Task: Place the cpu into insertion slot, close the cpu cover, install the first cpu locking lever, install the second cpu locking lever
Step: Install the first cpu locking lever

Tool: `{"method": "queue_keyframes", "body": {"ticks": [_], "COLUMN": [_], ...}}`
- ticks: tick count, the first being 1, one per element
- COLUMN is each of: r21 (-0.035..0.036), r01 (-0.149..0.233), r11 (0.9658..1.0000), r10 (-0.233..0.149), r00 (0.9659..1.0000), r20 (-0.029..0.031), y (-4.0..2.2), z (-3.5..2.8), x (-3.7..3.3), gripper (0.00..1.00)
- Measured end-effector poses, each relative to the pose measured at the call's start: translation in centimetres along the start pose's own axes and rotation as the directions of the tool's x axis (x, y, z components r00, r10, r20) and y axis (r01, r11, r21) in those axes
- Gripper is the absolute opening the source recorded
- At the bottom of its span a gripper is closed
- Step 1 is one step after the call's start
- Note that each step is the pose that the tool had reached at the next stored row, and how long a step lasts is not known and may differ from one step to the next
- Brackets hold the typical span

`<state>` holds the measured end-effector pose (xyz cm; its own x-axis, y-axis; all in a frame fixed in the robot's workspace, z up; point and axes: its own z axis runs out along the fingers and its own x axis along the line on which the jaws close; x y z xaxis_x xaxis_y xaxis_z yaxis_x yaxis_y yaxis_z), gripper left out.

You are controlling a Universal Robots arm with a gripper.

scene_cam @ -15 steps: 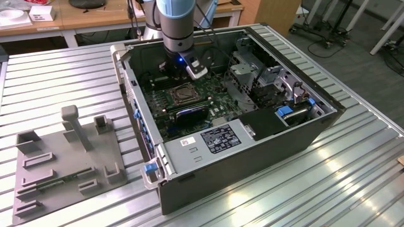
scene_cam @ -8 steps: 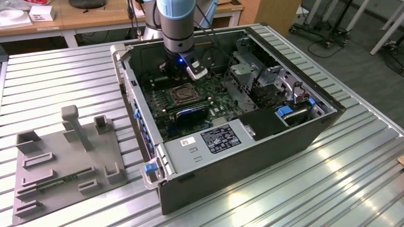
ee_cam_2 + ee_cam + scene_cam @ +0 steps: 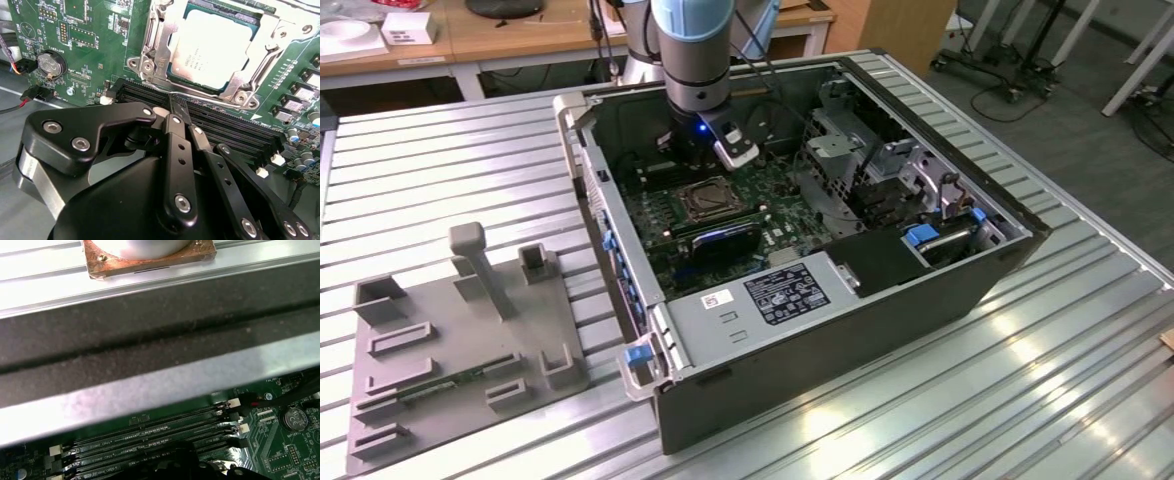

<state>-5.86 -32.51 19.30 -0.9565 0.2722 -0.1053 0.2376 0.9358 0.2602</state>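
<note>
1. Setup: the computer case (image 3: pixel 854 330) lay on its side on the slatted desk (image 3: pixel 440 160). This turned the motherboard (image 3: pixel 85 30) face up, so the arm could reach it from above.
2. The cpu (image 3: pixel 215 46) sat flat in the insertion slot (image 3: pixel 243 96) with its pale top up and its edges square with the silver rim. I judged the placing step done.
3. The cpu cover (image 3: pixel 157 46) lay down around the chip, and the chip's top showed through its window. I read this as closed, with the frame bearing on the chip's edges to keep it seated.
4. Locking levers: a thin bright wire ran along the edge of the slot nearest the memory slots (image 3: pixel 225 120). I could not tell whether either lever was latched.
5. In the second wrist view the gripper (image 3: pixel 181 112) hung over the memory slots, just beside the socket's near edge and clear of the chip. In the exterior view it (image 3: pixel 700 160) stood low inside the case, close to the socket.
6. The jaws were drawn together at the tips, with nothing seen between them. I judged that a closed tip suits pressing on a thin part rather than carrying one.
7. A grey fixture tray (image 3: pixel 454 350) sat on the desk well apart from the case, on the exterior view's left, out of the arm's working area.
</note>
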Motion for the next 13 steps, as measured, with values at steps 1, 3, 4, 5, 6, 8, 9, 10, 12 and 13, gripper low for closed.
{"method": "queue_keyframes", "body": {"ticks": [1,3,4,5,6,8,9,10,12,13], "r21": [-0.0001,0.0000,-0.0001,-0.0001,-0.0001,0.0001,0.0001,0.0001,0.0002,0.0003], "r01": [0.000,0.000,0.000,0.000,0.000,0.000,0.000,0.000,0.000,0.000], "r11": [1.0000,1.0000,1.0000,1.0000,1.0000,1.0000,1.0000,1.0000,1.0000,1.0000], "r10": [0.000,0.000,0.000,0.000,0.000,0.000,0.000,0.000,0.000,0.000], "r00": [1.0000,1.0000,1.0000,1.0000,1.0000,1.0000,1.0000,1.0000,1.0000,1.0000], "r20": [0.0001,0.0000,0.0000,0.0000,0.0001,0.0000,0.0000,0.0000,0.0000,0.0000], "y": [0.00,0.00,0.00,0.00,0.00,0.00,0.00,0.00,0.01,0.02], "z": [0.00,0.00,0.01,0.00,0.01,0.00,0.00,0.00,-0.03,-0.06], "x": [0.00,0.00,0.00,0.00,0.00,0.00,0.00,0.00,0.00,-0.01], "gripper": [0.11,0.11,0.11,0.11,0.11,0.11,0.11,0.11,0.11,0.11]}}
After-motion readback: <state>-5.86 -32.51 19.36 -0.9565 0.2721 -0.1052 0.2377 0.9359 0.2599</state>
